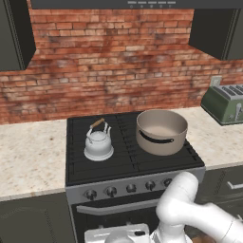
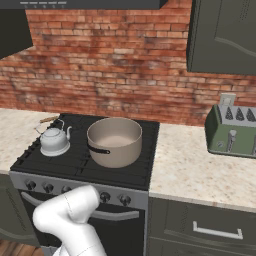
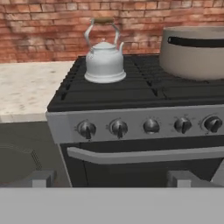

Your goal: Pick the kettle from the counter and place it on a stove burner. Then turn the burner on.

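Red brick wall backs the kitchen, with dark upper cabinets at either side. Beige speckled counter runs left and right of a black gas cooktop set over a steel range front, below which a long oven door handle spans the width. Dark lower cabinets flank the range.

White robot arm rises in front of the range in both base views. Large beige pot with a dark handle sits on the right part of the cooktop grates. Green toaster stands on the counter to the right, against the wall, well apart from the pot.

Small silvery kettle, with an arched tan-topped handle, stands upright on the stove burner at the left side of the cooktop, near the pot but not touching it. Six round control knobs line the range front.

Gripper faces the range front below the knob row; its two fingertips stand far apart at the bottom of the hand view, holding nothing and touching nothing.
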